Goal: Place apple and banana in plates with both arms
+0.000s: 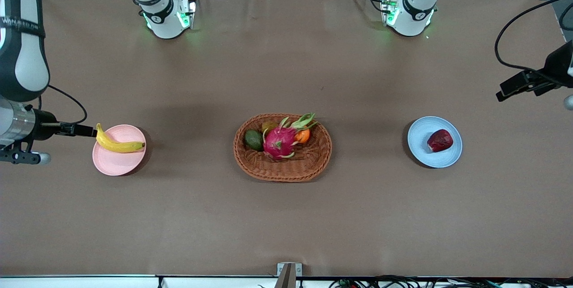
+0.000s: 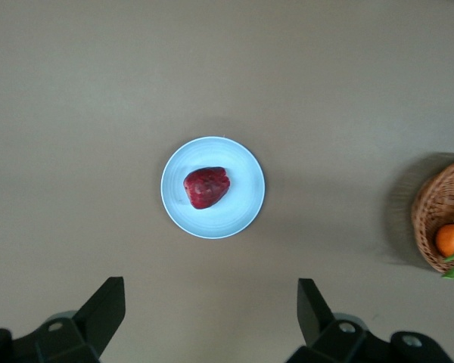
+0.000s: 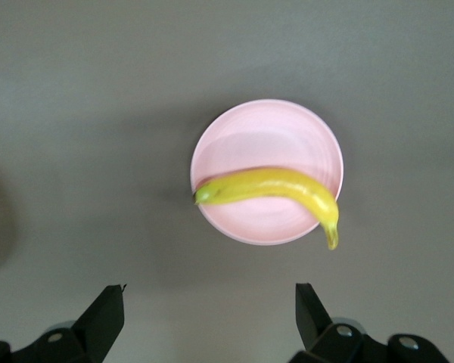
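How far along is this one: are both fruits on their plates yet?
Both look done. The banana lies across the pink plate, one tip overhanging the rim, and the apple sits on the blue plate. The left gripper and right gripper are open, empty, above their plates. Nothing seems left but retreating.

yellow banana (image 1: 117, 143), pink plate (image 1: 117, 162), red apple (image 1: 440, 140)

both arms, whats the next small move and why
Probably just back away and park. The apple already lies in the blue plate and the banana across the pink plate, its ends over the rim. The left gripper and right gripper hang open and empty high above their plates. The basket needs nothing.
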Controlling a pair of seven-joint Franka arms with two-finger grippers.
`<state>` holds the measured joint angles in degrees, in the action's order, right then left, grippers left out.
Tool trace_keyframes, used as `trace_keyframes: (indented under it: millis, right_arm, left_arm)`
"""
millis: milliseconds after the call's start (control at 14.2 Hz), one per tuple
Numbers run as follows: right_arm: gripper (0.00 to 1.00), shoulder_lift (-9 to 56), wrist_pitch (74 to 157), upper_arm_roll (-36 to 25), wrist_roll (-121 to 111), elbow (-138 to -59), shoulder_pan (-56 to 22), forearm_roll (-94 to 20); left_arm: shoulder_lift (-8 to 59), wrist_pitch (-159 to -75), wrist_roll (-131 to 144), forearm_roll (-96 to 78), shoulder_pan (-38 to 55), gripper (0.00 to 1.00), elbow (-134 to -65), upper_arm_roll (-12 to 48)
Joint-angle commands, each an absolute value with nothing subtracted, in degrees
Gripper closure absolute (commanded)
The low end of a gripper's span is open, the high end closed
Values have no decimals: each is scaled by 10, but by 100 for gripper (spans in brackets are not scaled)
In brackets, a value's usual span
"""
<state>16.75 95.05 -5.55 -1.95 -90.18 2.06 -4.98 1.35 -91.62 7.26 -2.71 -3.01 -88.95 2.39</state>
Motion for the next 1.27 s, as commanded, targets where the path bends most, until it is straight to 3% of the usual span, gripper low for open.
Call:
trace_keyframes:
  millis: [0, 565, 847, 1059, 1200]
  right_arm:
    - [0, 165, 868, -56, 2, -833, 4, -38]
    - [0, 171, 838, -59, 0, -753, -1, -15]
    - [0, 165, 832, -58, 1, -751, -3, -19]
    - [0, 162, 769, -59, 2, -751, -6, -13]
    - [0, 131, 772, -59, 3, -758, -4, -15]
  left_arm:
    - [22, -883, 45, -34, -33, 0, -847, 28]
    - [-26, -881, 23, -30, -33, 0, -889, 25]
    - [-25, -891, 23, -26, -33, 0, -889, 25]
    - [-25, -892, 22, -25, -33, 0, -890, 25]
    - [-25, -893, 22, -25, -33, 0, -890, 25]
